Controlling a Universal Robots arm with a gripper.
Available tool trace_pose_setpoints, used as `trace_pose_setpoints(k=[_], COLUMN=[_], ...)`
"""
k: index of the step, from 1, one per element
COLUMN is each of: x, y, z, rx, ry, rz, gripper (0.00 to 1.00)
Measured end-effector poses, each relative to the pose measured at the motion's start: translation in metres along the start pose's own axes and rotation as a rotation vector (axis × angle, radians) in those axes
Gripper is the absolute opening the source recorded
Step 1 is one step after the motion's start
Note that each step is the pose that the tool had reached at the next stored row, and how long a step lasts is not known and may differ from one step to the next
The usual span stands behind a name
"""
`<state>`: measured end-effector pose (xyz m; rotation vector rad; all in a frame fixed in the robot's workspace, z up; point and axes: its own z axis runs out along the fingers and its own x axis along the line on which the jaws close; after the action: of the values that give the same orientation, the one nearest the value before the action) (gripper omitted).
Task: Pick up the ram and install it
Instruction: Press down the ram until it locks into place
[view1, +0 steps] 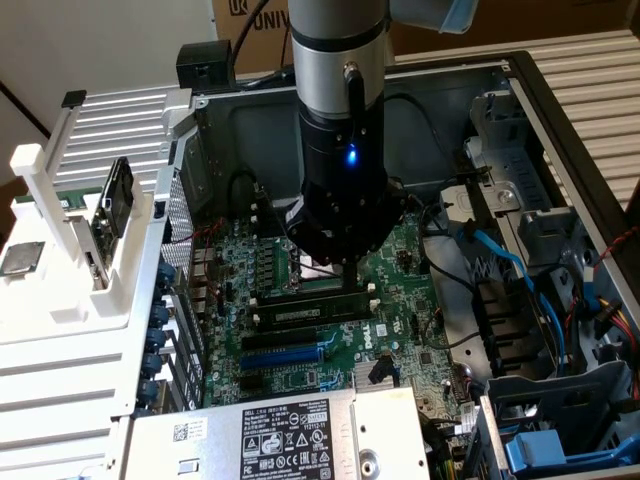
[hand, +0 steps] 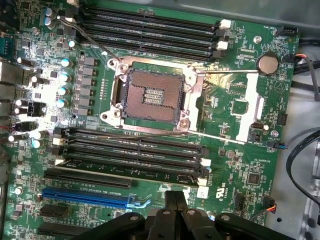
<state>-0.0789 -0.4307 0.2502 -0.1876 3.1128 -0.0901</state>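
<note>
**Exterior view: my jaws closed over the seated ram**

Exterior view: my gripper (view1: 347, 268) hangs inside the open case, jaws together, directly above the ram (view1: 310, 311) — it lies in a slot on the motherboard (view1: 385, 335), long axis running across the view, with cables crowding the view's right.

Wrist view: my fingertips (hand: 176, 200) sit pressed together near the memory slots (hand: 132, 150) — the empty processor socket (hand: 150, 96) lies beyond them.
</note>
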Motion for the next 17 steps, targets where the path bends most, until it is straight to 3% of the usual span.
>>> trace_pose_setpoints(k=[17], x=[-0.004], y=[0.0047], z=[0.0145], rx=[-0.0002], ry=[0.0002], rz=[0.0], gripper=[0.1])
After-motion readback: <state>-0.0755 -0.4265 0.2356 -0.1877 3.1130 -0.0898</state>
